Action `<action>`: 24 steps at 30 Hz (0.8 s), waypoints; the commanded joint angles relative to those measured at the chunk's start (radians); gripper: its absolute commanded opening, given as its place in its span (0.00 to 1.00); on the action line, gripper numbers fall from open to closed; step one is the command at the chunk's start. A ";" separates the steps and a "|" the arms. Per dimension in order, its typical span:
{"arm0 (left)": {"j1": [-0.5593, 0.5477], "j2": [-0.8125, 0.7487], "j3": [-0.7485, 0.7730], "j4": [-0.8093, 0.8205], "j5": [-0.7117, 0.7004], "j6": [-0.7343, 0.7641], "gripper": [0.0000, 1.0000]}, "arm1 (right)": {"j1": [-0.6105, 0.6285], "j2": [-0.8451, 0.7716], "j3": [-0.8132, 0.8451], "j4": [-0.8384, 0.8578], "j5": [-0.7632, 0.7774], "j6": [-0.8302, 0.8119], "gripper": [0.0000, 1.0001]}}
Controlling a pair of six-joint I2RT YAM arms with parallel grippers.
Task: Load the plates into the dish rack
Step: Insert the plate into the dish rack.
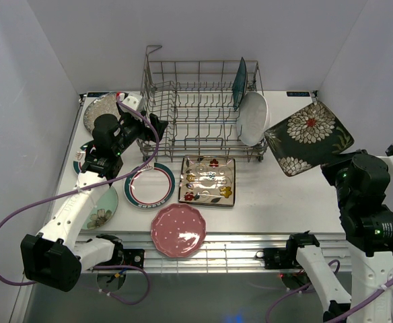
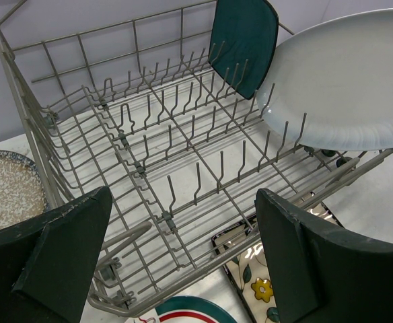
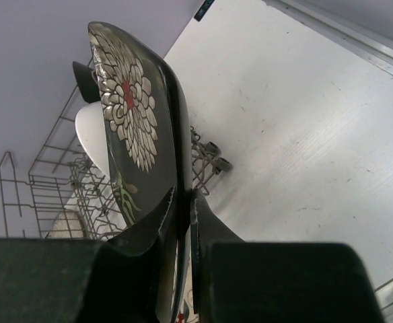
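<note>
Speckled silver plate [image 1: 101,106] flat at the far left corner of the table [image 1: 284,202]; pale green plate [image 1: 100,208] flat beside the left arm; left gripper [image 2: 183,202] empty, jaws wide apart, facing the left side of the dish rack [image 1: 183,101]; teal-rimmed white plate [image 1: 150,184], pink scalloped plate [image 1: 177,231] and cream floral square plate [image 1: 208,180] flat in front of the rack; teal plate [image 1: 240,82] and white oval plate [image 1: 254,118] on edge at the rack's right end; black floral square plate [image 1: 309,136] clamped by its edge in the right gripper [image 3: 183,198], raised and tilted, right of the rack.
</note>
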 commanded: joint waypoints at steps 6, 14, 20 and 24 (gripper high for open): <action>-0.002 -0.031 -0.005 -0.005 0.014 0.002 0.98 | 0.003 0.091 0.123 0.342 -0.191 -0.010 0.08; -0.002 -0.027 -0.002 -0.005 0.014 0.000 0.98 | 0.003 0.162 0.170 0.466 -0.327 -0.085 0.08; -0.004 -0.039 -0.005 -0.005 0.016 0.000 0.98 | 0.003 0.195 0.165 0.570 -0.436 -0.122 0.08; -0.004 -0.039 -0.003 -0.005 0.016 0.000 0.98 | 0.003 0.229 0.174 0.625 -0.487 -0.144 0.08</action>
